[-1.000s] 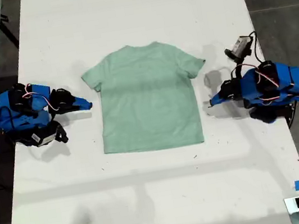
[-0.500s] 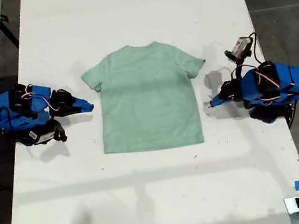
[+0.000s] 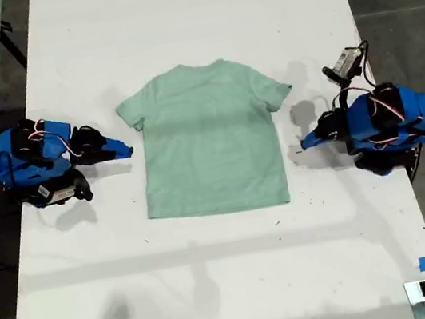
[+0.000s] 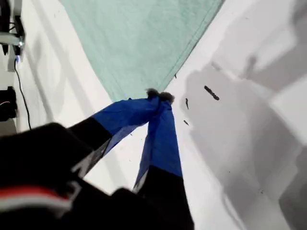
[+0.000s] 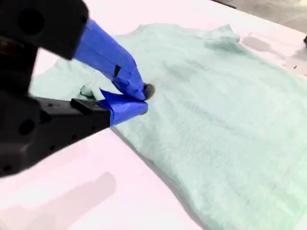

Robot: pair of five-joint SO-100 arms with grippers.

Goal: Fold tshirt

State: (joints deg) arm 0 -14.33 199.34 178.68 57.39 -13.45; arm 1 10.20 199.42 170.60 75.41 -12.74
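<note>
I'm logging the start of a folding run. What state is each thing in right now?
tshirt: spread flat on the table, unfolded, both sleeves out, not gripped.
my first gripper: shut, holding nothing, tips just off the shirt's edge.
my second gripper: shut, holding nothing, beside a sleeve.
table: white, bare around the shirt.
</note>
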